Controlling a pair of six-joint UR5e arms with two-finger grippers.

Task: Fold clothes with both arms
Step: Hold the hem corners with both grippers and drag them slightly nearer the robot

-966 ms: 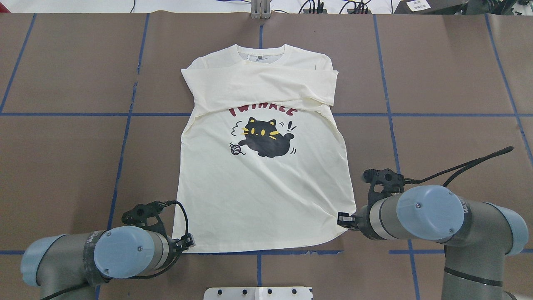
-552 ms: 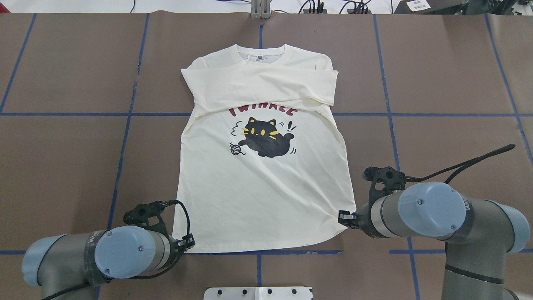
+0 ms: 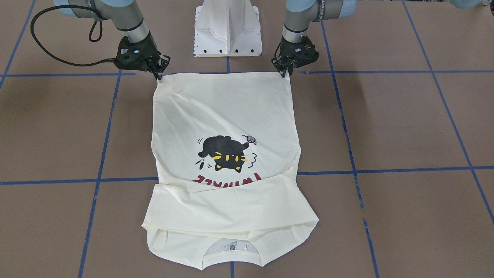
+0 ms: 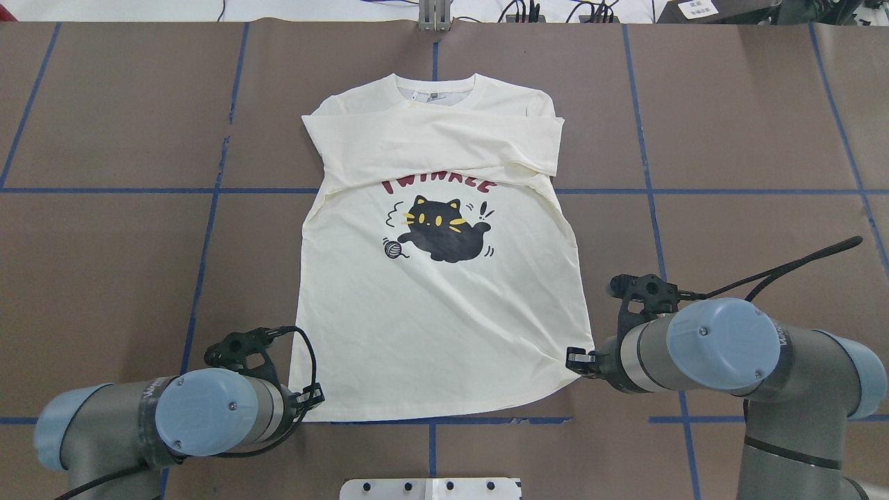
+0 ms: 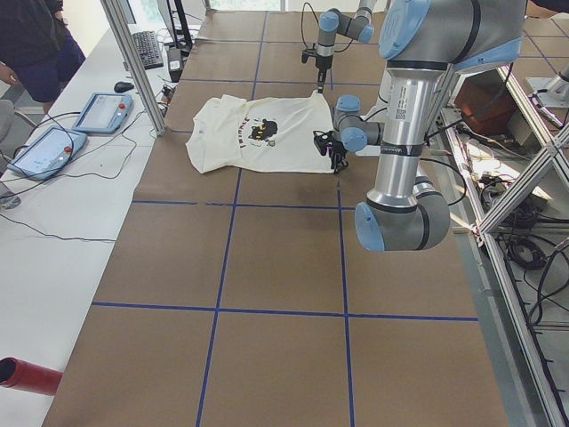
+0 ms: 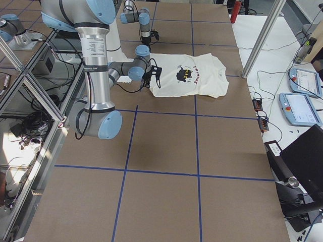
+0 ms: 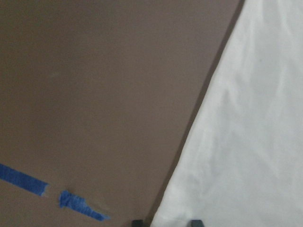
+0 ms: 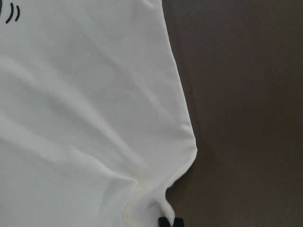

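The cream short-sleeved T-shirt (image 4: pixel 437 312) lies flat, cat print and red lettering up, with its body folded over itself across the chest. Its hem faces the robot. My left gripper (image 4: pixel 316 397) is low at the hem's left corner. In the left wrist view its fingertips (image 7: pixel 137 222) stand apart with the shirt corner (image 7: pixel 246 142) between them. My right gripper (image 4: pixel 574 360) is at the hem's right corner. In the right wrist view its tips (image 8: pixel 164 221) are together on puckered cloth (image 8: pixel 85 118). The front-facing view shows the left gripper (image 3: pixel 285 73) and right gripper (image 3: pixel 159 74) at those corners.
Brown table paper with blue tape lines (image 4: pixel 208 208) surrounds the shirt. The white pedestal base (image 3: pixel 227 29) stands just behind the hem. A side bench holds tablets (image 5: pixel 102 111), a person (image 5: pixel 36 44) stands beside it, and an aluminium post (image 5: pixel 133 62) rises near it.
Both arms have shifted only slightly at the hem corners. The shirt lies as before.
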